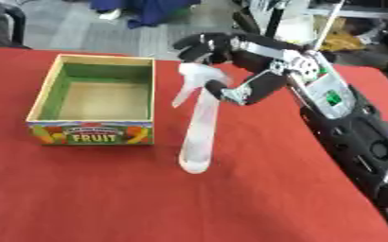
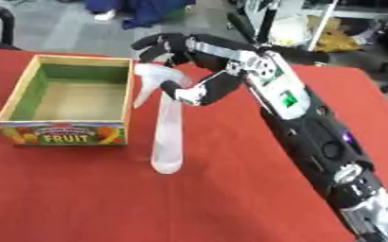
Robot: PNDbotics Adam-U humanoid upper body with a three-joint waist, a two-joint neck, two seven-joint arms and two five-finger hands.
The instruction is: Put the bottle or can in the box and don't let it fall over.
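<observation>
- A red cloth (image 1: 147,203) covers the table and fills most of the view, lying smooth apart from faint creases.
- At about 9 o'clock from the centre stands a wooden box (image 1: 94,100), open at the top, with green inner walls and a bare tan floor. Its near face carries a bright fruit picture and the word "FRUIT".
- Just right of the box, near the centre, a clear spray bottle (image 1: 199,137) stands upright on the cloth, outside the box. Its tall, pale body ends in a white trigger head at the top.
- The right hand (image 1: 222,56) comes in from 2 o'clock on a long black and silver arm that runs down to the lower right corner. Its dark fingers curl around the bottle's trigger head, with the thumb pressed to the neck just below.
- A small dark shape shows at the left edge at 8 o'clock; whether it is the left hand cannot be told.
- Beyond the far table edge, at 12 o'clock, lies grey floor with blue fabric, and at 1 o'clock stand metal stands and clutter.
</observation>
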